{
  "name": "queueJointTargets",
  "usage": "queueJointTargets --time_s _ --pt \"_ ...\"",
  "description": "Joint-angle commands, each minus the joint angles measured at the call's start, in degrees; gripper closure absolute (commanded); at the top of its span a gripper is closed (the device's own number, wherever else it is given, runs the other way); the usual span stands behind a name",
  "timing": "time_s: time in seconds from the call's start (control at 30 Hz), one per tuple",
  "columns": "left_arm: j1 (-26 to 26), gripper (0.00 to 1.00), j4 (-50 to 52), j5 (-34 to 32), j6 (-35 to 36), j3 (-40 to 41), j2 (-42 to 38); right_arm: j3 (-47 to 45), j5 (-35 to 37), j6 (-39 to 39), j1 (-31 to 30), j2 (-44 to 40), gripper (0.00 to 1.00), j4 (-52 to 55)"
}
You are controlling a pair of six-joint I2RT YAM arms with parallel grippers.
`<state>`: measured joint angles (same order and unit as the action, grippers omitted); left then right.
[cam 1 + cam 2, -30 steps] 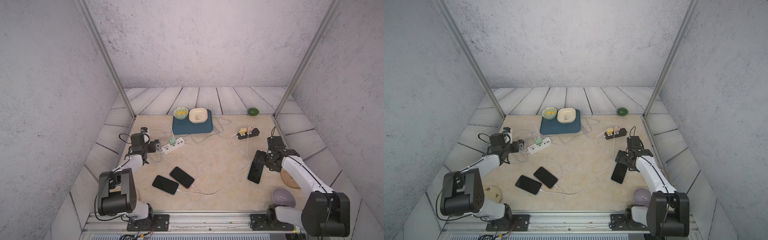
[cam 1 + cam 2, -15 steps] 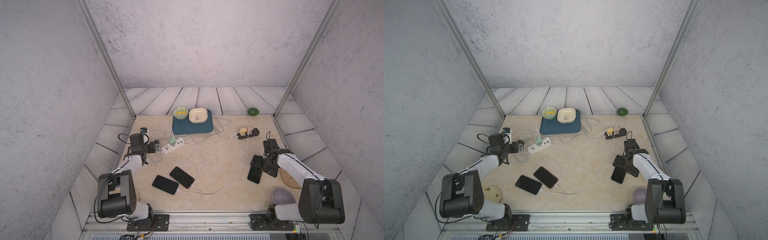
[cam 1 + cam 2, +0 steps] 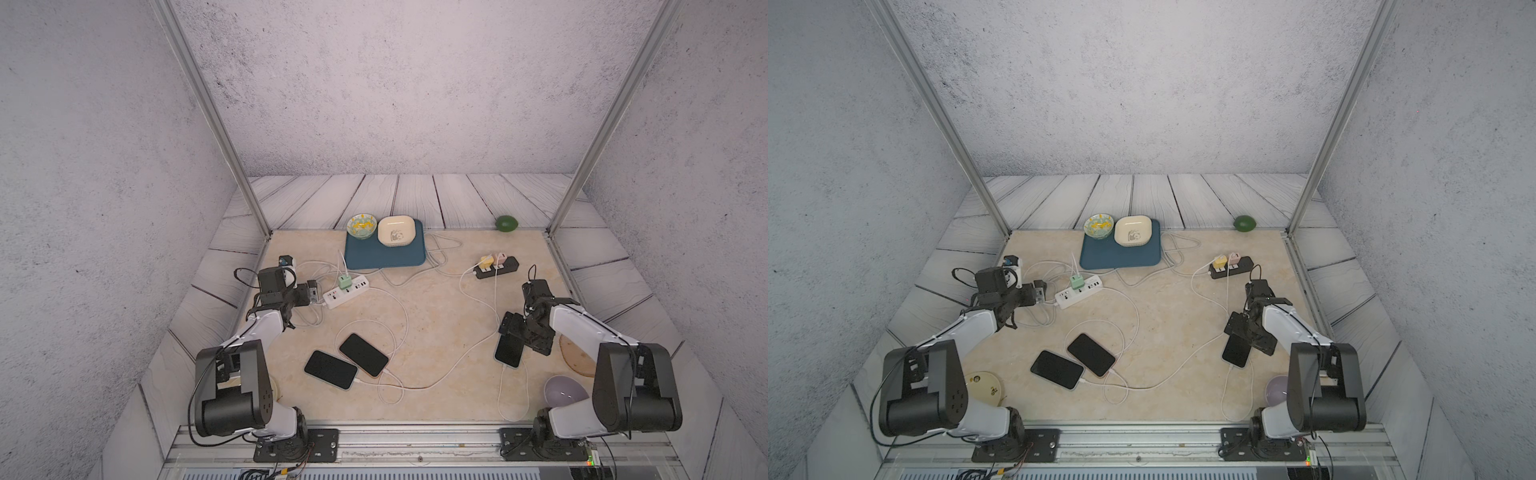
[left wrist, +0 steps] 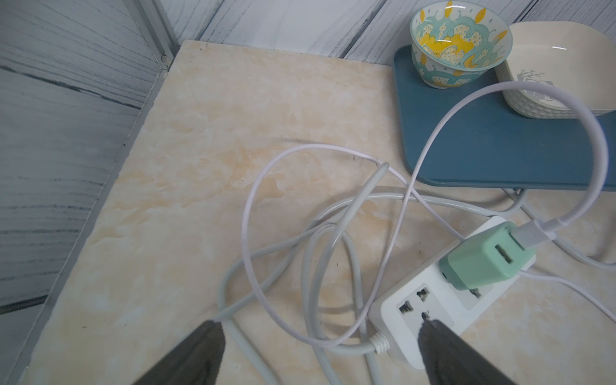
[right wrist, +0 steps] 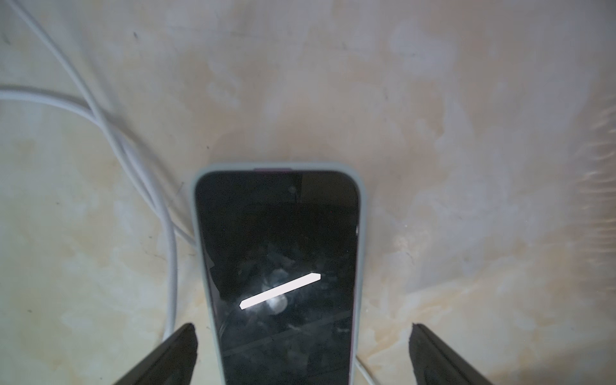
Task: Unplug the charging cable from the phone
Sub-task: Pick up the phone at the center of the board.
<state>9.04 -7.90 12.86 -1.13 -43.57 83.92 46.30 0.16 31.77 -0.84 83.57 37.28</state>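
The right gripper (image 5: pixel 301 328) hangs over the phone (image 3: pixel 509 351), jaws wide. The phone lies flat at the right, its charging cable (image 3: pixel 500 386) entering the near end. The risk: closing on the slick case (the plug is outside the wrist view) may skid the phone and drag the cable along, still plugged in. The left gripper (image 4: pixel 320 325), equally wide, hovers by the power strip (image 4: pixel 433 300) at far left.

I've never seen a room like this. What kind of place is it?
Probably a robot test booth: left arm and right arm mounted on a rail, blank walls and two metal posts around the table, phones and a power strip laid out.
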Motion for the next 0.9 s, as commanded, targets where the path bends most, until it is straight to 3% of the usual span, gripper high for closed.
queueJointTargets --time_s 0.0,0.57,0.87 --pt "0.71 0.02 0.58 0.32 -0.25 -0.27 0.09 0.23 1.28 0.64 -0.51 1.32 0.02 -0.15" --pt "1.90 0.02 0.81 1.17 -1.15 -1.16 2.09 2.16 3.16 0.90 -2.25 5.64 0.06 -0.77" --pt "2.56 0.02 1.25 2.20 -1.73 -1.42 1.83 2.81 4.97 0.79 -2.94 5.74 0.23 -0.08"
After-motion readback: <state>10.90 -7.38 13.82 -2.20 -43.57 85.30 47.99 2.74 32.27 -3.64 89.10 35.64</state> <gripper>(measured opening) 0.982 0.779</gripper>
